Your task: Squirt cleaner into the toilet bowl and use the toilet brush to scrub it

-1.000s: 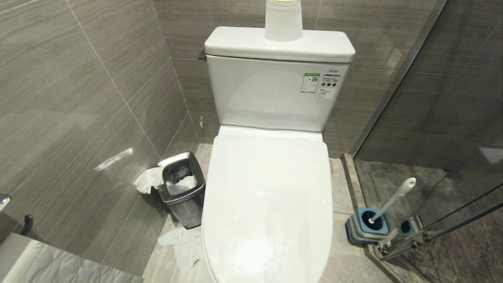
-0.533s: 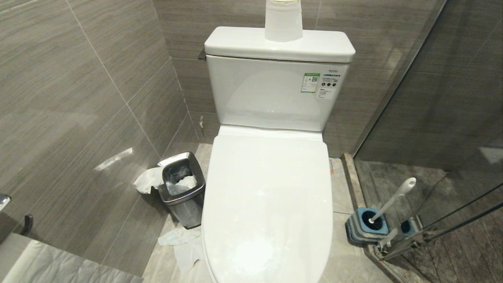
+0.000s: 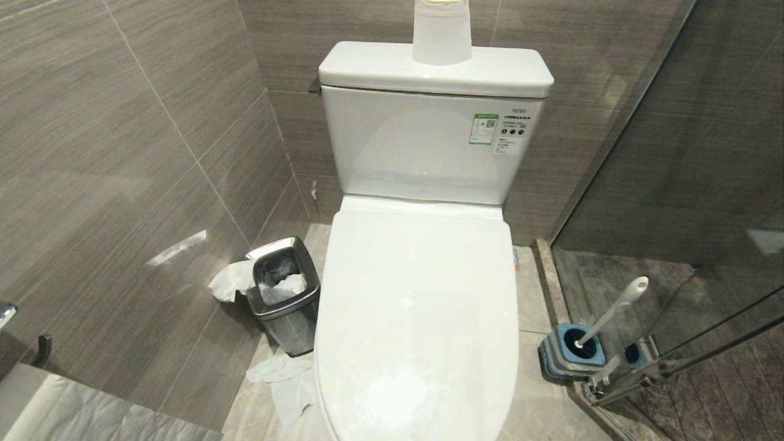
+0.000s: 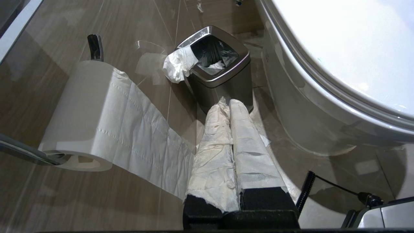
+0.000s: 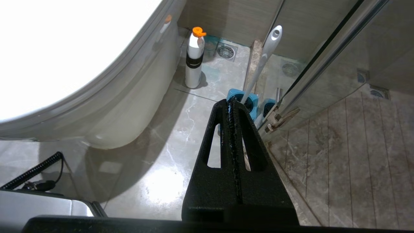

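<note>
The toilet bowl (image 3: 416,318) stands in the middle with its white lid down, so the basin is hidden. To its right, the toilet brush (image 3: 612,309) leans in a blue-and-grey holder (image 3: 572,352); its white handle (image 5: 266,55) also shows in the right wrist view. A white cleaner bottle (image 5: 194,61) with an orange cap stands on the floor beside the toilet base. My right gripper (image 5: 230,102) is shut and empty, held back well above the floor, short of the holder. My left gripper (image 4: 228,103), its fingers wrapped in white paper, is shut and empty by the hanging toilet roll. Neither arm shows in the head view.
A small square steel bin (image 3: 285,294) with paper hanging out stands left of the toilet, with crumpled paper (image 3: 288,383) on the floor by it. A toilet roll (image 4: 87,113) hangs on the left wall. A glass shower door (image 5: 326,55) closes off the right. A paper roll (image 3: 442,30) sits on the tank.
</note>
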